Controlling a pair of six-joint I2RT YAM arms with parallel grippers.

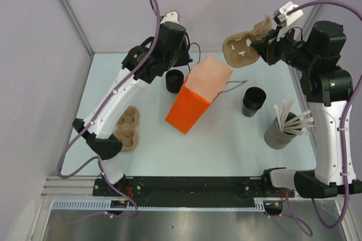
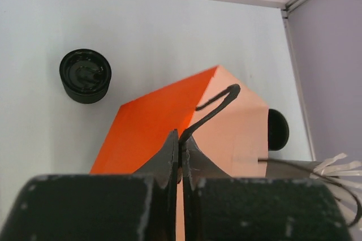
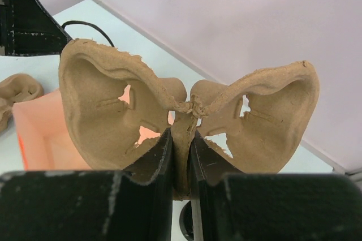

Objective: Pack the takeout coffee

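Nearest the arm bases, on the pale table (image 1: pixel 226 150), a spare pulp tray (image 1: pixel 127 129) lies at the left and a grey tub (image 1: pixel 277 133) of white sticks stands at the right. Mid-table, the orange bag (image 1: pixel 189 102) leans with its pale mouth turned toward the far side. The takeout coffee is not packed yet. One black cup (image 1: pixel 175 81) sits on the table just beside the bag's left flank, and a second black cup (image 1: pixel 254 100) stands apart to the bag's right. Farther back, the left claw (image 2: pixel 181 139) is clenched on the bag's thin black handle (image 2: pixel 218 102). The right claw (image 3: pixel 182 139) is grasping a pulp tray (image 3: pixel 107 111) by its central ridge, in the air beyond the bag's far right corner.

The step in hand looks to be seating that tray in the bag. To do it well, the left claw should hold the handle taut so the mouth gapes. The right claw should turn the tray's long axis along the opening, bring it in square, and let go only once it rests level on the bottom.
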